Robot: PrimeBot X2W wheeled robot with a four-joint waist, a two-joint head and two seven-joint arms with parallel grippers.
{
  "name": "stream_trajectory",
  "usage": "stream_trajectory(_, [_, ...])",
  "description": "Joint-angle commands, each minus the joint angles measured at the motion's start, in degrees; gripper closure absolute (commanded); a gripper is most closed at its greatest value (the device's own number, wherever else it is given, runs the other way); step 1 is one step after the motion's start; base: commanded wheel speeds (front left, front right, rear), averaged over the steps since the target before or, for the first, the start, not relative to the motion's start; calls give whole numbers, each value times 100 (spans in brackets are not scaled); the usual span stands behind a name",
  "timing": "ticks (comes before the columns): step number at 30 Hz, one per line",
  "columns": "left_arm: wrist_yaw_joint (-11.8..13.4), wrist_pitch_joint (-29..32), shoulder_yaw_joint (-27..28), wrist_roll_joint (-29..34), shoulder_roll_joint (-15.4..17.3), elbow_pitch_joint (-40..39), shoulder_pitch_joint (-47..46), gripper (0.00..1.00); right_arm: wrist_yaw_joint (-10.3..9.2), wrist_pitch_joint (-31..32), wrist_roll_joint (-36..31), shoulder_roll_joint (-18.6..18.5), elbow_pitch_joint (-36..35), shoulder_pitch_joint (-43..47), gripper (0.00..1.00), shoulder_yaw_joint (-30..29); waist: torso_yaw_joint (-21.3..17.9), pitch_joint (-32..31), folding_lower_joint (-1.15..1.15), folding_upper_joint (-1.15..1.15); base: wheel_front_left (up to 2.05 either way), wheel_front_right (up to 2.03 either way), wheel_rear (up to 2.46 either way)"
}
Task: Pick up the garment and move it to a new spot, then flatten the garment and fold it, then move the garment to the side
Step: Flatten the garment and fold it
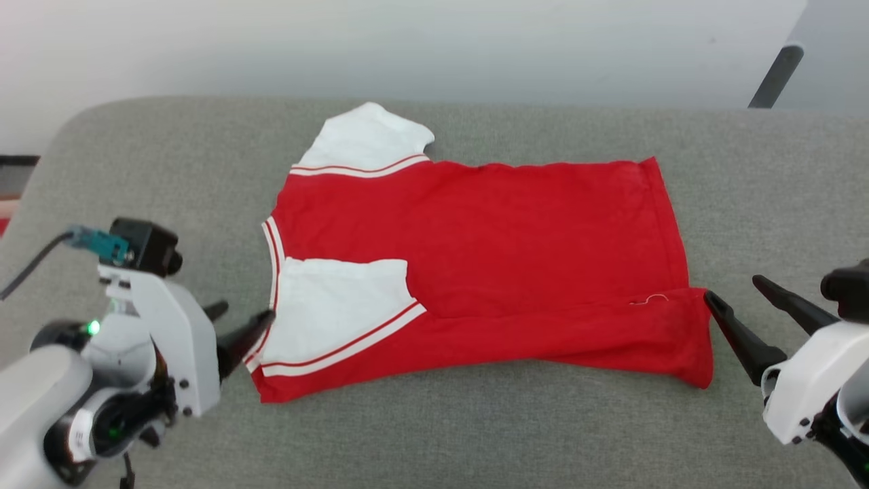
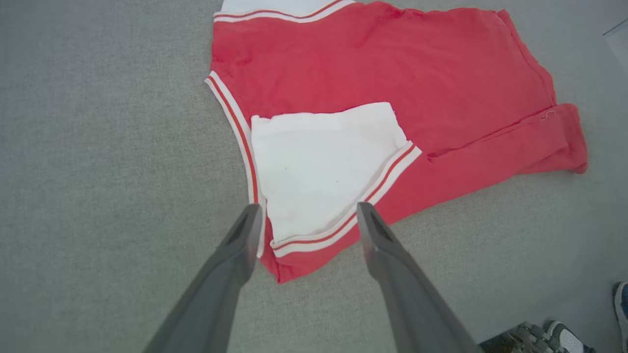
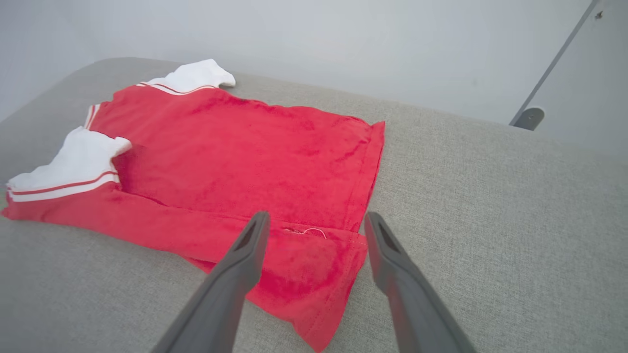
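Left tool [image 1: 248, 312], right tool [image 1: 733, 287] spread wide, empty, flanking folded garment [image 1: 489, 238]

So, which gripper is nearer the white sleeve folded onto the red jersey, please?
Left: left gripper at the folded white sleeve's corner; right gripper at the red jersey's hem.
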Motion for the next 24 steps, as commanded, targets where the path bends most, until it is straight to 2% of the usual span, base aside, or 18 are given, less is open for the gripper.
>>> stream_trajectory(1, [79, 40, 17, -60, 44, -64, 99, 0, -6, -50, -52, 55, -76, 106, 0, -59, -19, -94, 0, 0, 0, 0, 0])
stream_trajectory(9, [566, 533, 41, -557, 343, -334, 352, 0, -6, -154, -214, 445, -664, 503, 0, -309, -301, -208, 0, 0, 0, 0, 0])
stream_trajectory(17, [1011, 1367, -112, -1007, 385, -97, 366, 0, -6, -70, -336, 810, -1053, 843, 0, -608, -661, -130, 0, 0, 0, 0, 0])
stream_trajectory(20, [1062, 1583, -197, -983, 351, 101, 300, 0, -5, -59, -364, 921, -1126, 907, 0, -691, -779, -72, 0, 0, 0, 0, 0])
stream_trajectory(24, [1012, 1686, -280, -947, 244, 393, 247, 0, -5, -62, -358, 986, -1183, 959, 0, -724, -905, 11, 0, 0, 0, 0, 0])
